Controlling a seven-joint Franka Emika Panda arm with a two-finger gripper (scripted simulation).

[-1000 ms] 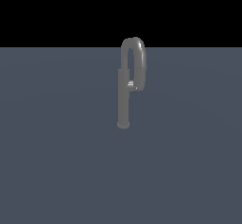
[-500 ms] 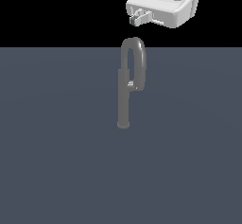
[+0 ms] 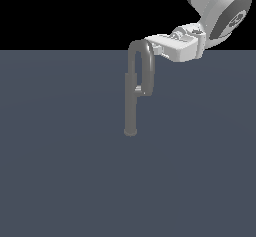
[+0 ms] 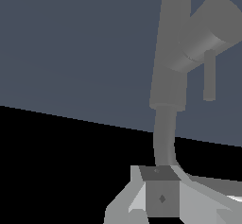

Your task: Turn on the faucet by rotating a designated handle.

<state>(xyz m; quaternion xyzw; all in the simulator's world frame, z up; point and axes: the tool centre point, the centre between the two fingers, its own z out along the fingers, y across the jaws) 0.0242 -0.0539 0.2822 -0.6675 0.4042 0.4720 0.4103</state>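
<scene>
The faucet (image 3: 131,101) is a slim grey column with a rounded foot, and its gooseneck spout (image 3: 148,66) arches over toward the exterior view's right. The handle (image 3: 138,89) is a small lighter stub between the column and the spout's end. My gripper (image 3: 154,47) reaches in from the upper right, and its fingers sit at the top of the spout's arch, slightly apart. In the wrist view the faucet (image 4: 169,53) rises just beyond my fingertips (image 4: 160,197), and a thin stub (image 4: 209,76) hangs beside it. I cannot tell whether the fingers touch the spout.
The faucet stands on a flat blue-grey surface (image 3: 60,171) that fills the lower part of the exterior view. The white arm and wrist (image 3: 220,6) come in from the upper right corner, above the surface's far edge.
My gripper has come down and toward the exterior view's right, from the top edge of the picture to the top of the gooseneck. The faucet and handle have not moved.
</scene>
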